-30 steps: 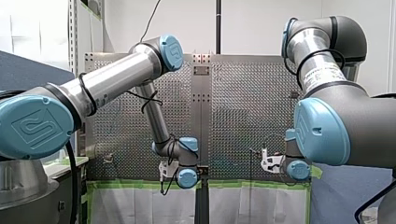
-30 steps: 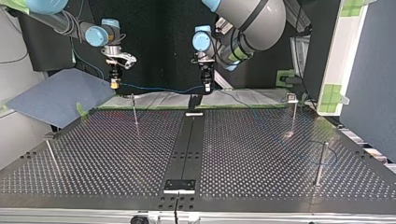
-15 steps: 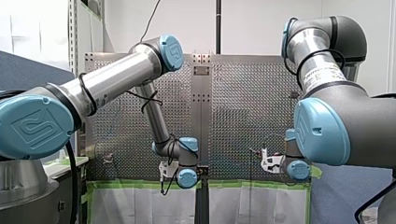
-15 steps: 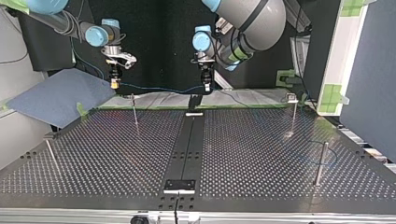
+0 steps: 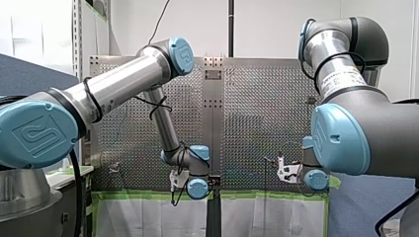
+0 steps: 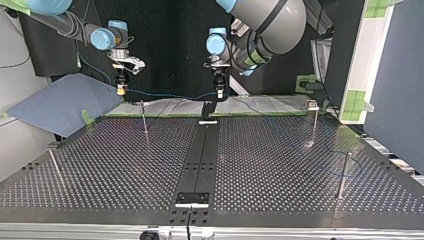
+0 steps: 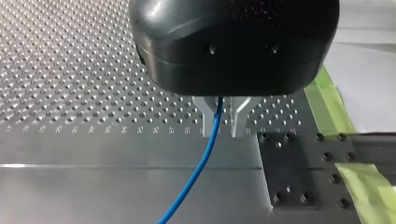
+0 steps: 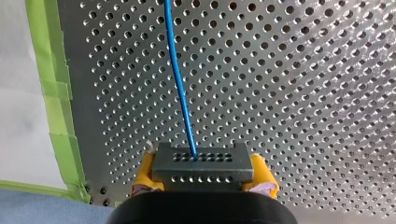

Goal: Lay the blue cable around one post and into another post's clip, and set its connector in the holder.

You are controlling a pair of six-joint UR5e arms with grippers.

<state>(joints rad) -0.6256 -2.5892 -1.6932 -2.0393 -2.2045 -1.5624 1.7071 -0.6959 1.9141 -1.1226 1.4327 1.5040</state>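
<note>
- The perforated metal surface [image 6: 300, 150] carries thin upright metal posts [image 6: 144, 119]. The cable loops around the near right one in the top view, so routing is judged already begun.
- The thin blue cable [image 6: 170, 95] hangs in a shallow sag between the two tools, above the surface's far edge in the top view. Past my left tool it drops toward the surface.
- Change over the last second: both tools have barely moved, and the cable span looks unaltered. This is judged to be a transport phase.
- My left tool [image 7: 219, 133] has its metal fingers drawn close, with the cable running out between them.
- My right tool [image 8: 203, 171] has its yellow pads clamped on the sides of the dark grey perforated connector block [image 8: 201, 158]. The cable leaves the block's face straight ahead of the tool.
</note>
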